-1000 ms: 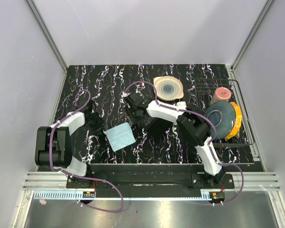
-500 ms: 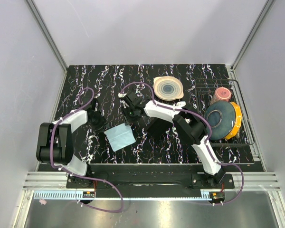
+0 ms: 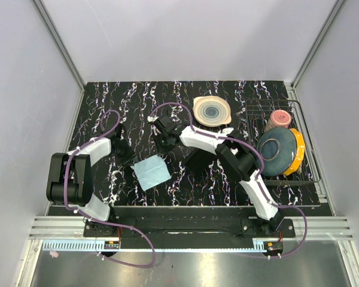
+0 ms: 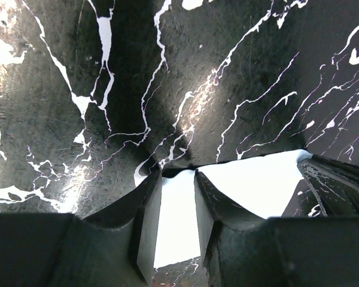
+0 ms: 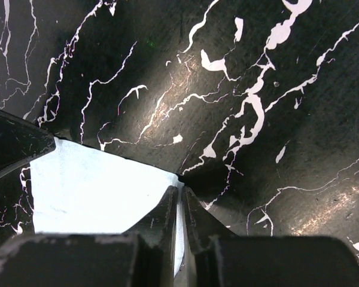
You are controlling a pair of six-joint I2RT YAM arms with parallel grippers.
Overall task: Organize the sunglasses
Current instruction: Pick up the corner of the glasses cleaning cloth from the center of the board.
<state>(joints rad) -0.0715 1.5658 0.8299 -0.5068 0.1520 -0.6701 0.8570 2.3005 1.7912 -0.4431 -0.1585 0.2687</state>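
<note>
The left pincer [image 4: 178,177] stands narrow, a gap showing, astride a cloth [image 3: 151,172] corner at lower centre. The right pincer [image 5: 180,192] is pinched nearly closed on the cloth's edge.

There is one black, white-veined marble-look table [image 3: 107,98]. Two white-and-black robot arms stand on it, the left arm [image 3: 91,152] and the right arm [image 3: 206,139]. There are two pincers, the left pincer [image 4: 176,179] and the right pincer [image 5: 179,197].

The loose things are one pale blue square cloth [image 3: 151,172], one flat black rectangular case [image 3: 198,161], one black wire rack [image 3: 312,149] and one pink cup [image 3: 280,118].

There are three round plates: one cream plate with dark rings [image 3: 212,110], one blue-grey plate [image 3: 275,152] and one yellow plate [image 3: 298,156].
</note>
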